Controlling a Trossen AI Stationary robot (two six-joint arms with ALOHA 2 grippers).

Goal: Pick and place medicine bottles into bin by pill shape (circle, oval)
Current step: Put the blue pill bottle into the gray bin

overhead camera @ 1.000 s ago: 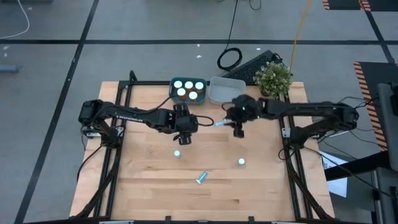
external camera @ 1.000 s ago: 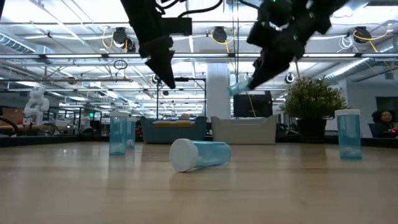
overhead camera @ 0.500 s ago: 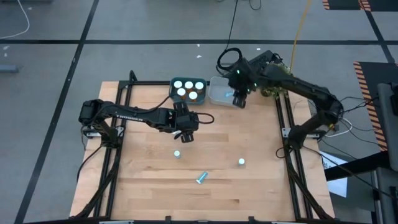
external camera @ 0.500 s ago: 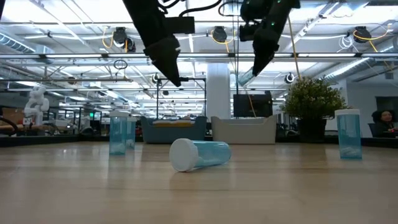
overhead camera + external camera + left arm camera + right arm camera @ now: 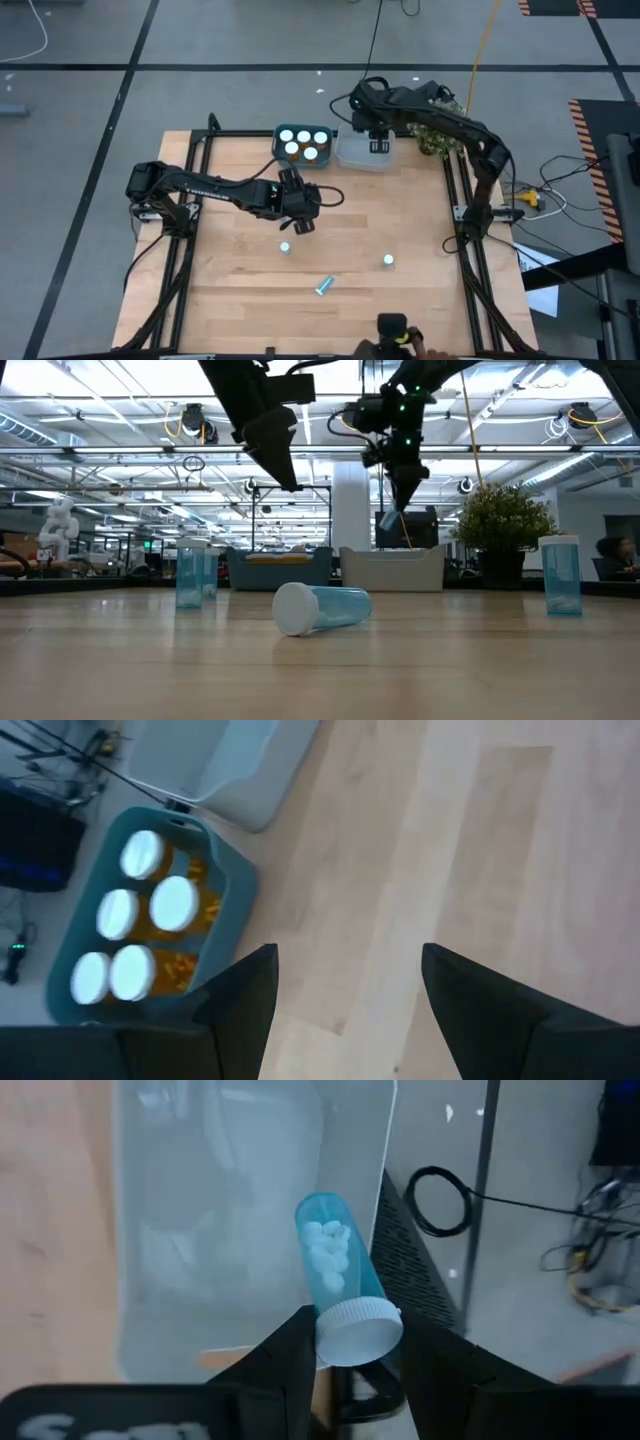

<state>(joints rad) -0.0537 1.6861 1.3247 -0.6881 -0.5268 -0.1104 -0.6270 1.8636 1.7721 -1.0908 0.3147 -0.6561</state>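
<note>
My right gripper (image 5: 378, 143) hangs over the pale translucent bin (image 5: 358, 152) at the table's far edge, shut on a slim pale-blue medicine bottle (image 5: 333, 1260) with white pills inside. My left gripper (image 5: 300, 222) stands open above bare wood, a little beyond a standing blue bottle (image 5: 285, 247). Another blue bottle (image 5: 388, 261) stands close behind that one, and one more stands on its base at right. A fourth (image 5: 324, 286) lies on its side near the front. The teal bin (image 5: 303, 143) holds several orange bottles with white caps, upright. My right gripper pinches the blue bottle at its white cap (image 5: 358, 1332), one finger on each side of the cap. The fingers point down from above. The bottle hangs tilted below them (image 5: 388, 518), its closed end lowest, lifted clear over the pale bin.
A potted plant (image 5: 440, 125) stands at the far right corner beside the pale bin. A keyboard and a coiled cable (image 5: 368, 95) lie on the floor beyond the table. A dark object (image 5: 393, 328) shows at the near edge. Open wood lies between the four bottles.
My right gripper has carried the blue bottle from above the table's middle toward the far edge, and now holds it over the pale bin, still shut on it. The bottle has tipped from slanting to nearly hanging down. The left arm has stayed almost still.
</note>
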